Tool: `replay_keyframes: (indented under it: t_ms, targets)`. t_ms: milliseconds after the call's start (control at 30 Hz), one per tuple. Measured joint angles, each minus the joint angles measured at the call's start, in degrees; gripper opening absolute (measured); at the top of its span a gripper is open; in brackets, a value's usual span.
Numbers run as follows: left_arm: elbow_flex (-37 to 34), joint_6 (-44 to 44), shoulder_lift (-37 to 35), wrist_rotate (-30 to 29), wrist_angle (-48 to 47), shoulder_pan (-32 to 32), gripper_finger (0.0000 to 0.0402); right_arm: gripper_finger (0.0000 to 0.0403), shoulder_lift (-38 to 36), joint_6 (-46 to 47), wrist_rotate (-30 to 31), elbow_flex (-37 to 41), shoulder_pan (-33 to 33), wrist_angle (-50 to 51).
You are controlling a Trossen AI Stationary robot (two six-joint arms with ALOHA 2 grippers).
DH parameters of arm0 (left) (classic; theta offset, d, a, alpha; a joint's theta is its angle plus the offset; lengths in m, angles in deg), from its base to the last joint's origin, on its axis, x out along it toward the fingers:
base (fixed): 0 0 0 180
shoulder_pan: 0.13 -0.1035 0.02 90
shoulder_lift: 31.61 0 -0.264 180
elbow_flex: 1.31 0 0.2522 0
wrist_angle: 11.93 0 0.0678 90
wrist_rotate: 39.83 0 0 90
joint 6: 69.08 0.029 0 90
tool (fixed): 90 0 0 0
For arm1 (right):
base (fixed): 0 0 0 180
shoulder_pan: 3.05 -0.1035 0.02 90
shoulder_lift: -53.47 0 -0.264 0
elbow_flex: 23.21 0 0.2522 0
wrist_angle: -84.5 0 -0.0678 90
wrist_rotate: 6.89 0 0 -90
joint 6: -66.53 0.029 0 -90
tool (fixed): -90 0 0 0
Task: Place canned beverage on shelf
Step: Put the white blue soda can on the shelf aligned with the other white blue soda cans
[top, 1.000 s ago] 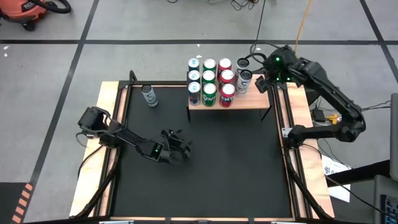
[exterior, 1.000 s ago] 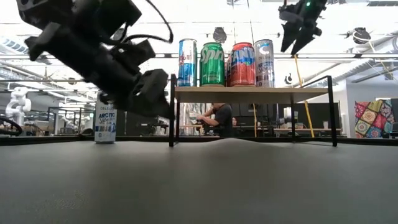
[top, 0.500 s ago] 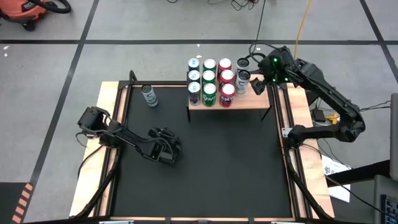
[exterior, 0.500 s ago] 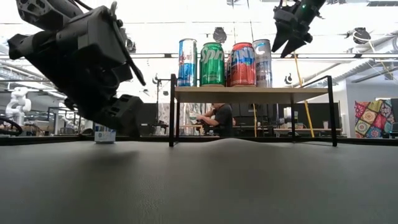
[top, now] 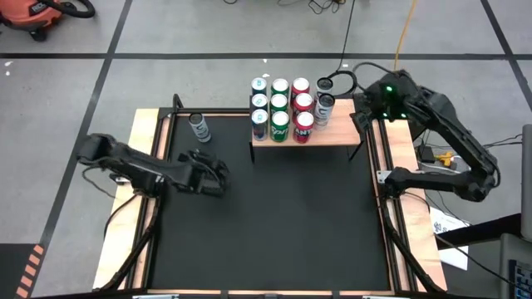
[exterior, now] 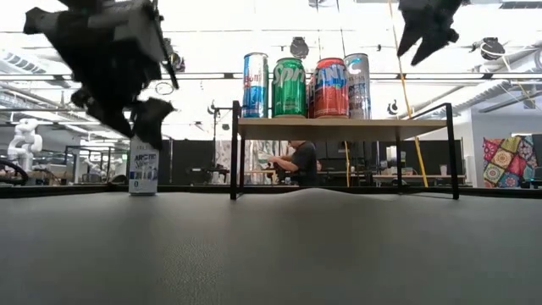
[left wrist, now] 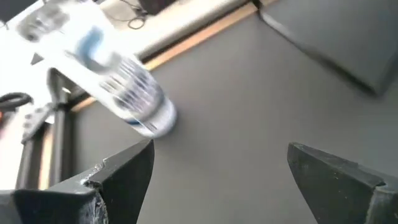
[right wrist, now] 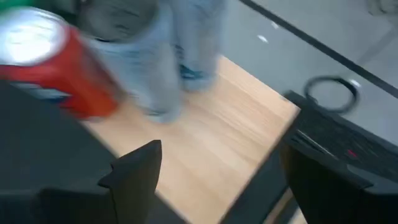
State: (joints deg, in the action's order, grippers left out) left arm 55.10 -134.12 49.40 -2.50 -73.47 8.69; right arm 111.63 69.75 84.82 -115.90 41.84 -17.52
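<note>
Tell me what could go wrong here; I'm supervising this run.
1. The open left hand approaches the lone white can upright on the mat; a glancing touch could tip it.
2. The shelf already holds tightly packed cans; adding another could knock neighbours. The open right hand hovers nearby.

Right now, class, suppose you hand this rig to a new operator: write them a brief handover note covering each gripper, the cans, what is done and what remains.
Left gripper: open, empty, over the mat, short of the lone can.
Right gripper: open, empty, raised beside the right end of the shelf.
Cans: the shelved cans stand packed on the shelf's left part; the lone can stands upright on the mat, left of the shelf.
Done: most cans shelved.
Left: grasp the lone can and place it on the shelf's bare right part.
</note>
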Motion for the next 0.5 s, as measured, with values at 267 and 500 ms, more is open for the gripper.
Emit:
replay_keyframes:
  t_ms: [267, 500]
  targets:
    - [-2.00, 11.41, -12.24, -4.67, 5.56, -9.84, 0.0365, 0.0313, -5.35, 2.46, -4.19, 0.00, -3.22, -4.33]
    - [-14.94, 11.64, -14.30, -9.03, 21.36, -11.22, 0.0365, 0.0313, -5.45, 3.93, -7.82, 0.00, -7.53, -2.19]
